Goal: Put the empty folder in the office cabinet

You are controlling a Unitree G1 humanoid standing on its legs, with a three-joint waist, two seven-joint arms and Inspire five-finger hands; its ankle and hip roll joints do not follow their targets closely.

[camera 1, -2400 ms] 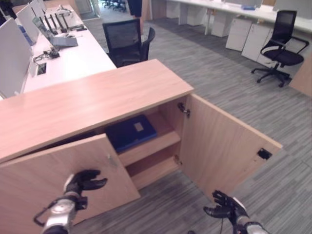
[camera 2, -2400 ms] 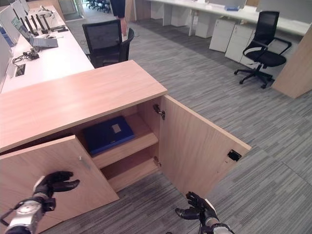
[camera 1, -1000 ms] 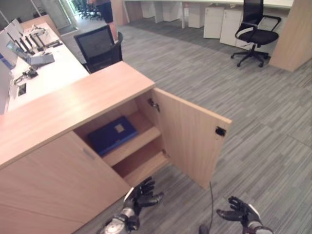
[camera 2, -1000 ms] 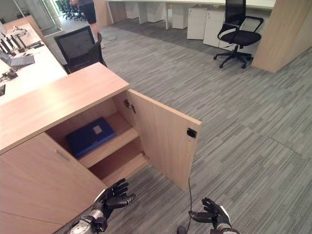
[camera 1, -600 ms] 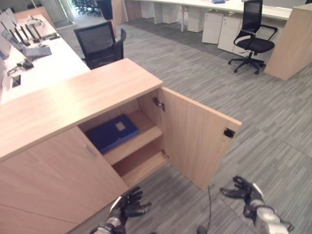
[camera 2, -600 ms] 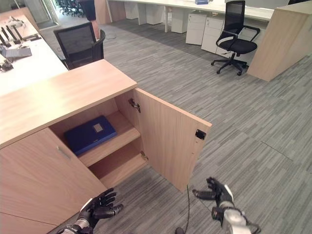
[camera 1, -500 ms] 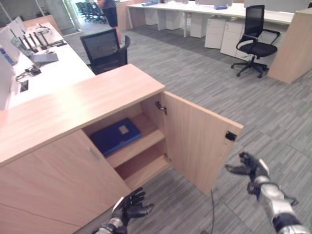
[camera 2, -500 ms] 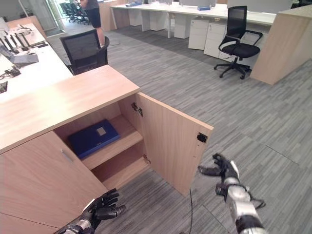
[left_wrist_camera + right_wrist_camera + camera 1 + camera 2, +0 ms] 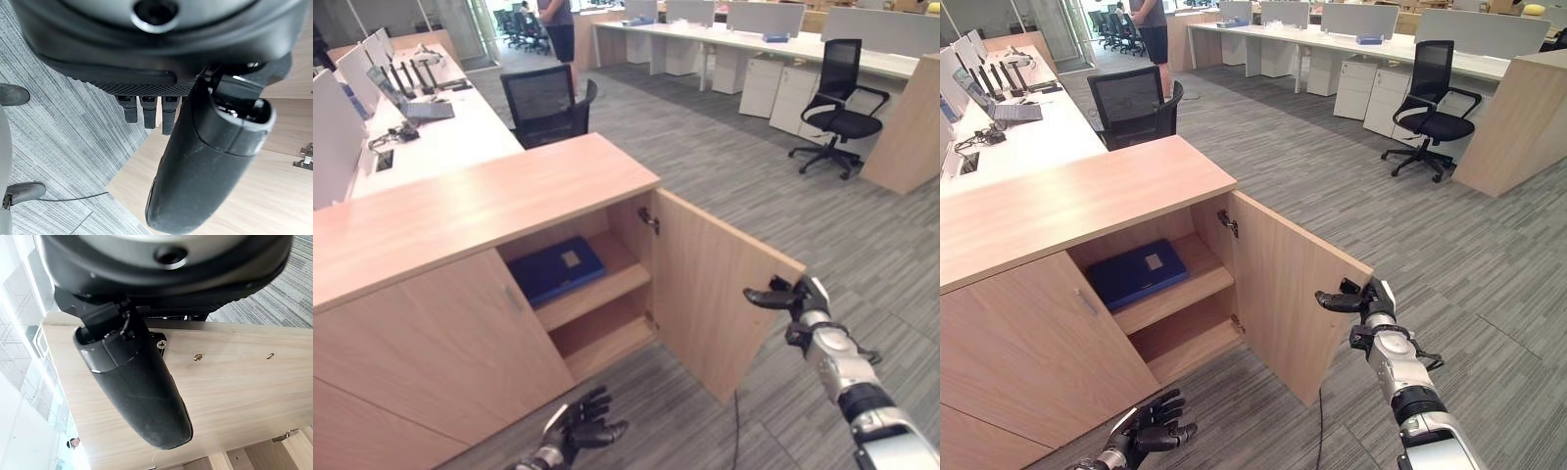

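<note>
Open-plan office with grey striped carpet (image 9: 724, 186) and a low wooden office cabinet (image 9: 480, 201) at the centre, taken here as the landmark; behind the cabinet a long white desk (image 9: 440, 132) with a laptop (image 9: 416, 108) and a black mesh chair (image 9: 543, 103) pushed up to it; well beyond the cabinet, toward the far right, a second black chair (image 9: 837, 93) on castors beside white drawer units (image 9: 778, 93); at the far end of the room, behind the cabinet, a person (image 9: 558, 24) standing.

Cabinet's left door (image 9: 440, 343) closed flat against the front; right door (image 9: 715, 294) swung wide open, standing out from the cabinet at the hinge side; inside, on the upper shelf (image 9: 592, 289), blue folder (image 9: 553, 269) lying flat with a pale label on its cover; lower shelf beneath it.

Right hand (image 9: 790, 295) raised at the free outer edge of the open door, just beside it or touching it, fingers held out straight and relaxed, grasping nothing; in the right wrist view thumb (image 9: 137, 387) lying along the door's wood. Left hand (image 9: 1151, 426) low in front of the cabinet's closed door, above the carpet, fingers spread and released, holding nothing.
</note>
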